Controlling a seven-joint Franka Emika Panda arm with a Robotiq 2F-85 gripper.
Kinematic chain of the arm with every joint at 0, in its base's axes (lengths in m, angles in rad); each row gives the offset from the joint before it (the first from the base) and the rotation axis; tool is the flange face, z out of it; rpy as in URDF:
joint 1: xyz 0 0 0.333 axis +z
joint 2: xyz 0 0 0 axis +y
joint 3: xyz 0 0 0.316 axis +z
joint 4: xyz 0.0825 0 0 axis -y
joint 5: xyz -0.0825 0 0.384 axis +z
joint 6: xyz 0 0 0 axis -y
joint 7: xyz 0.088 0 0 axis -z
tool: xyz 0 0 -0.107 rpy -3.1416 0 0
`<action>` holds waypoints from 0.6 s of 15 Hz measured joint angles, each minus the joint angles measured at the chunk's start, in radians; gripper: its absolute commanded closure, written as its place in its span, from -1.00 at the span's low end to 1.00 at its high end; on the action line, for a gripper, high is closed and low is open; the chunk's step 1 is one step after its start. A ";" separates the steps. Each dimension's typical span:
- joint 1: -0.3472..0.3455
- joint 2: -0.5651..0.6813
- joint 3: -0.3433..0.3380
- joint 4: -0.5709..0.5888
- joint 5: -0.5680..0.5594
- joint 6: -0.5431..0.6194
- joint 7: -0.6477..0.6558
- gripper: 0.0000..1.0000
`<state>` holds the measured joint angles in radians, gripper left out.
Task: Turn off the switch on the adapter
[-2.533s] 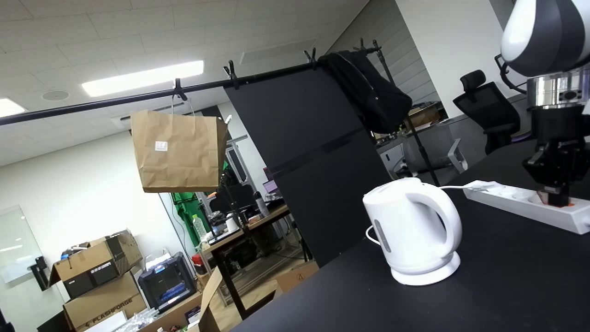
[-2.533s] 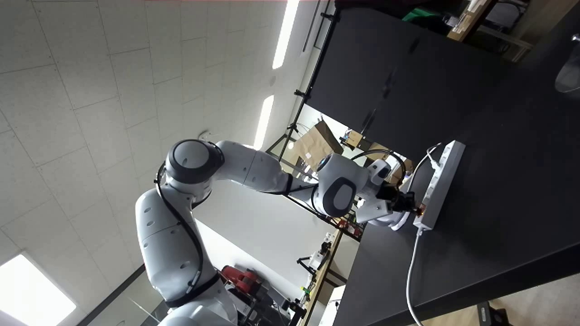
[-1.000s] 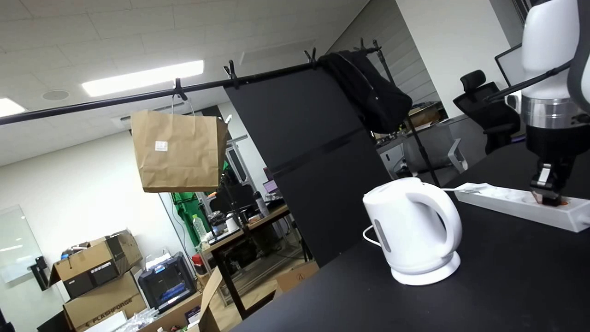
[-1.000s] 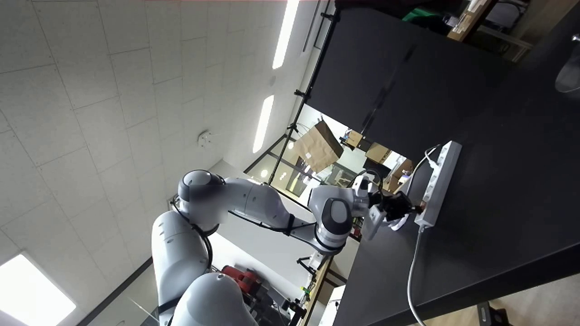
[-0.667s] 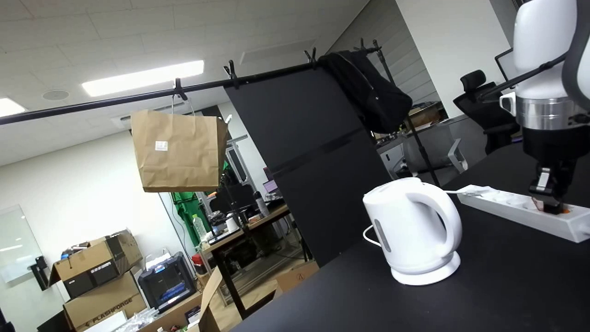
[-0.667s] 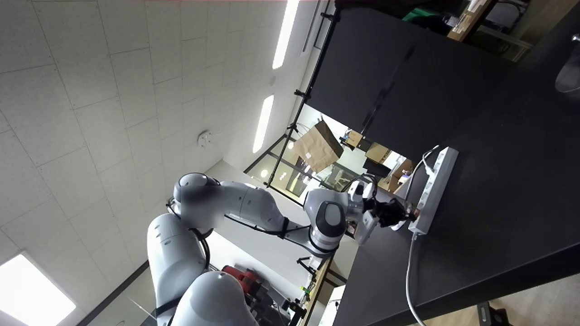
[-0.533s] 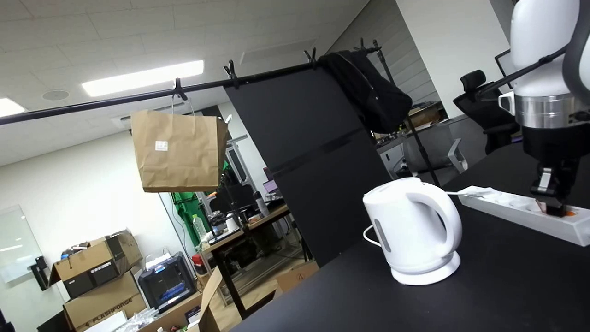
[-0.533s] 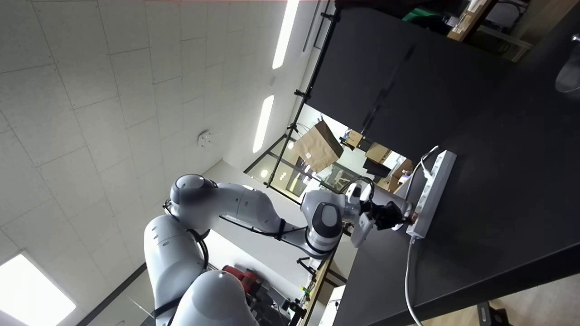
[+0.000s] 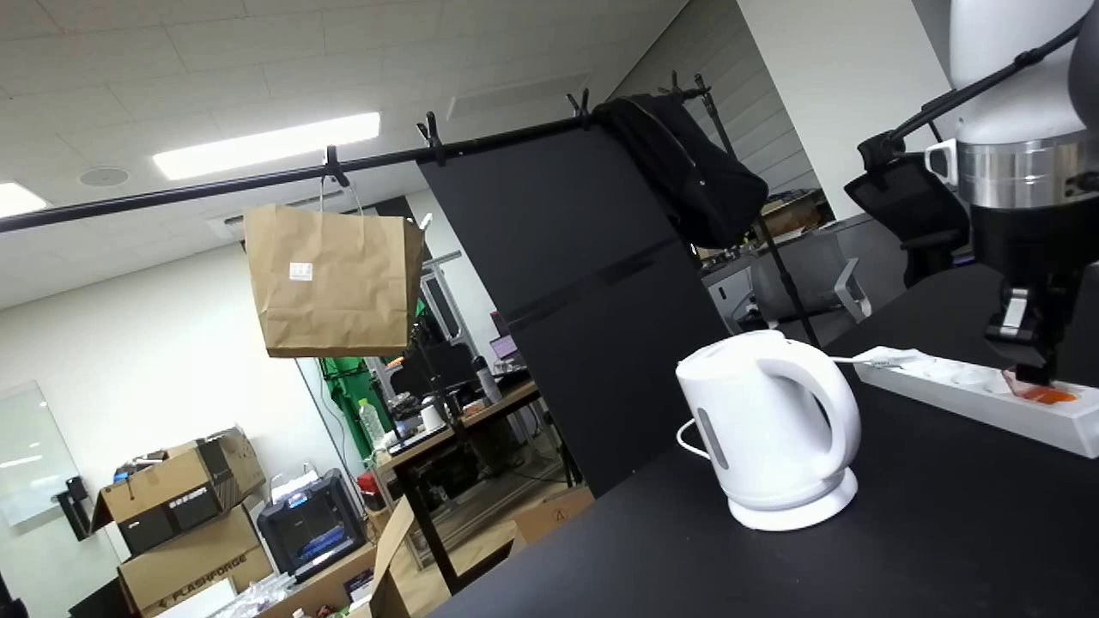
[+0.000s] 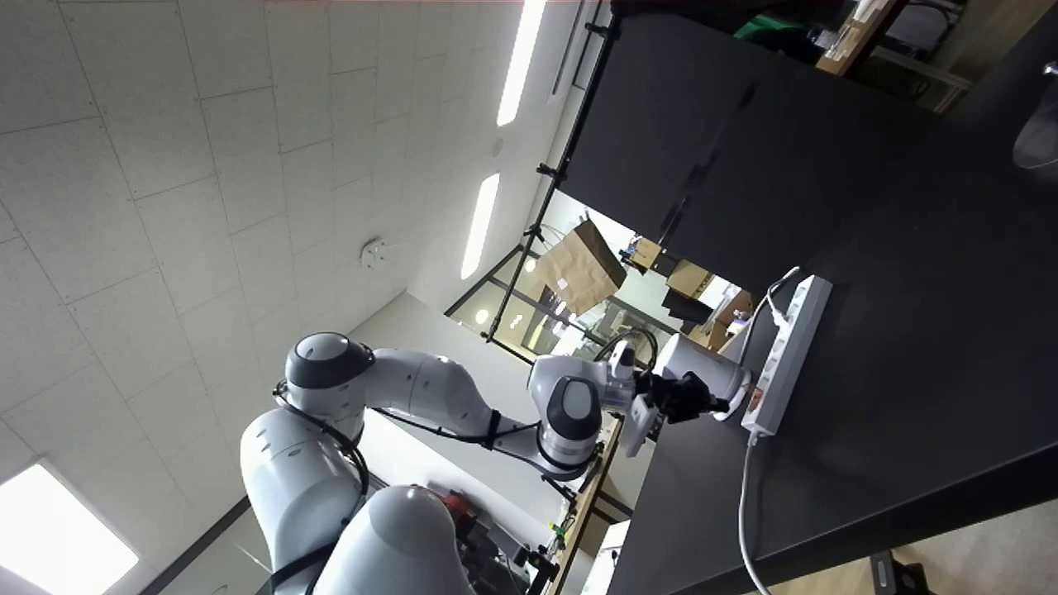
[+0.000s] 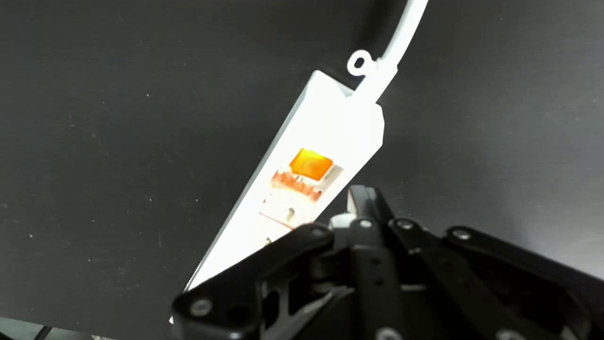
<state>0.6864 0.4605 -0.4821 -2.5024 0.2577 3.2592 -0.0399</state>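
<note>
White plastic, bar-shaped power strip (image 11: 255,203) lies on the black surface (image 11: 132,141); in wrist view, its small orange rocker switch (image 11: 311,163) is at ten o'clock from the closed, empty black pincer (image 11: 362,196), not touching. Reaching seems done; whether pressing is left, one cannot tell.

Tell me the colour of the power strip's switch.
Orange, partly yellow; the switch shows best in the wrist view.

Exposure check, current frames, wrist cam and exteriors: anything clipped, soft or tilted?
Wrist view: power strip washed out near-white, switch bleeding orange to yellow, gripper dark, slightly soft. Both exterior views: ceiling lights clipped white, framing strongly tilted.
</note>
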 measured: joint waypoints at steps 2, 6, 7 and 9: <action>0.049 -0.008 -0.036 -0.012 0.017 -0.001 -0.001 0.39; 0.133 -0.021 -0.105 -0.029 0.037 -0.015 -0.001 -0.13; 0.153 -0.024 -0.123 -0.032 0.040 -0.019 0.000 -0.29; 0.190 -0.027 -0.159 -0.038 0.043 -0.022 0.000 -0.53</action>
<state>0.8767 0.4335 -0.6414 -2.5403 0.3003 3.2374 -0.0404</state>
